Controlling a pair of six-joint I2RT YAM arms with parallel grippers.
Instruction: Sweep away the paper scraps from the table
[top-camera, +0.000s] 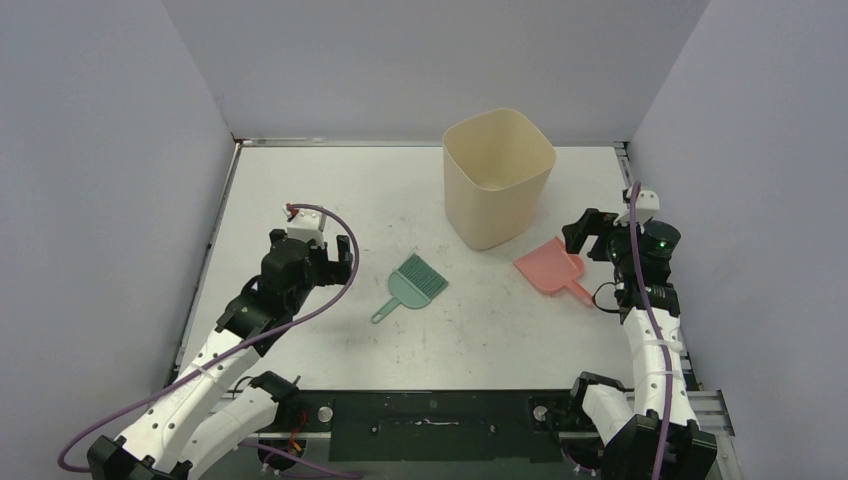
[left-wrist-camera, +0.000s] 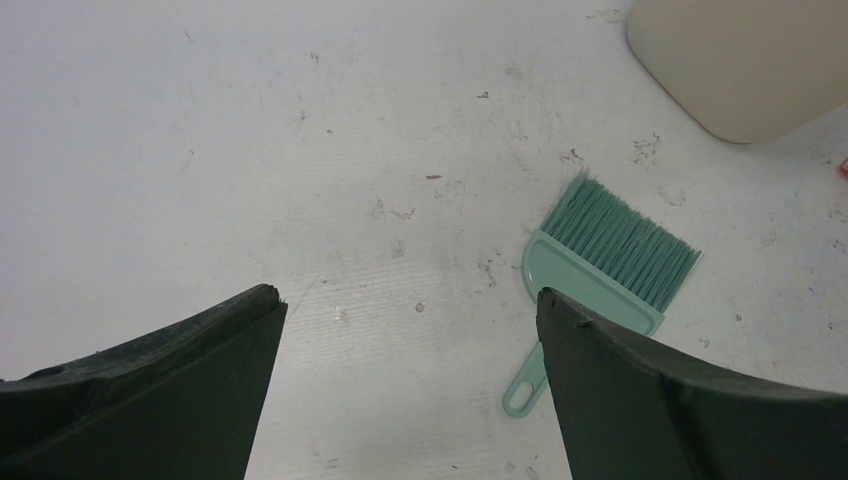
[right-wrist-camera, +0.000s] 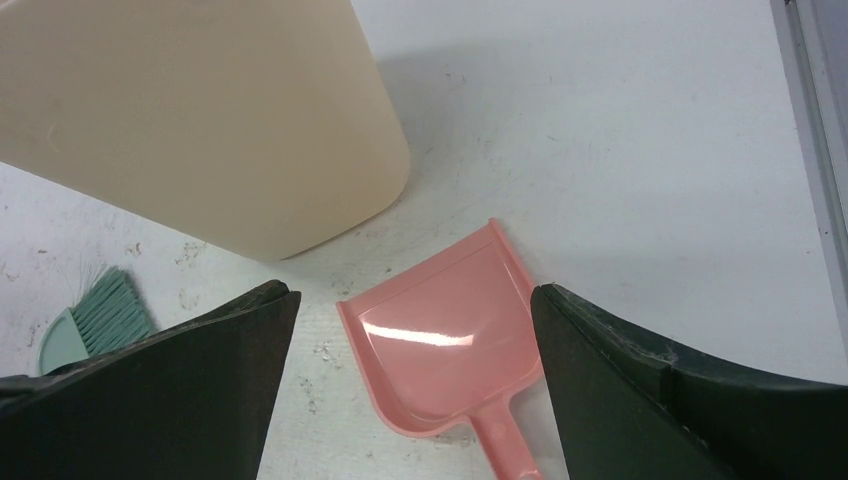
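Observation:
No paper scraps show in any view. The white table (top-camera: 300, 190) carries grey scuff marks. A green hand brush (top-camera: 415, 283) lies flat near the middle, handle toward the near left; it also shows in the left wrist view (left-wrist-camera: 610, 262). A pink dustpan (top-camera: 548, 265) lies flat and empty to the right of it, and shows in the right wrist view (right-wrist-camera: 450, 340). My left gripper (top-camera: 340, 262) (left-wrist-camera: 408, 296) is open and empty, left of the brush. My right gripper (top-camera: 590, 235) (right-wrist-camera: 412, 291) is open and empty, well above the dustpan.
A beige bin (top-camera: 497, 175) stands upright at the back centre, close behind the brush and dustpan; it also shows in the right wrist view (right-wrist-camera: 200, 110) and the left wrist view (left-wrist-camera: 740, 60). Metal rails (top-camera: 622, 160) edge the table, with grey walls around.

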